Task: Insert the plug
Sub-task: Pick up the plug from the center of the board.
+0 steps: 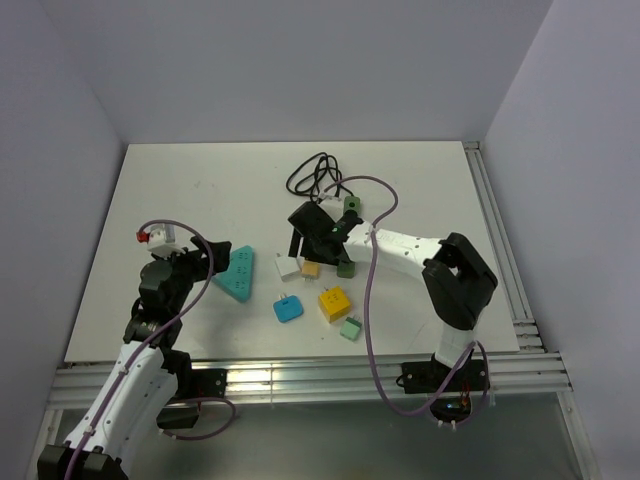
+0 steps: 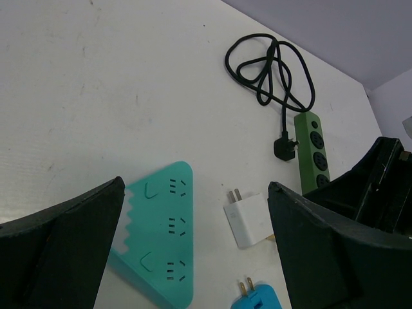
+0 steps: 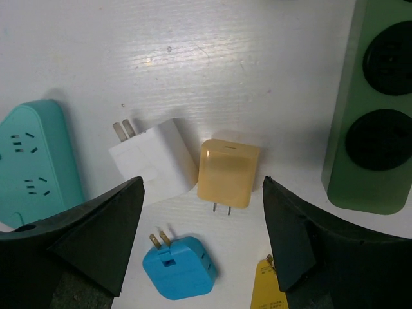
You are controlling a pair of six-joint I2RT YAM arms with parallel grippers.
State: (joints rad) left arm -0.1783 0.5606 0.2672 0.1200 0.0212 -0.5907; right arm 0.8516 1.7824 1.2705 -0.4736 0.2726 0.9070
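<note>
Task barely begun, by my read. No plug is seated in any socket, and I hold nothing.

My right pincer is spread wide and empty, hovering above the loose plugs right of the teal strip. My left pincer is also spread and empty, well above the teal strip itself, not touching it as far as I can tell.

- The white plug lies flat on the tabletop just right of the teal strip, prongs bare.
- The pale orange plug is just beyond the white one, almost touching it, prongs bare too.
- The blue plug sits near the teal strip's right corner, on the side toward me.
- The yellow plug is further right of that.
- The green strip is further right again, its round sockets unfilled where visible. Its black cord is coiled on the far side.

The task doesn't say which plug. The white and orange ones sit between my right fingers, so probably one of those. Still to do: grasp, lift, line the prongs up to a socket, push in.
</note>
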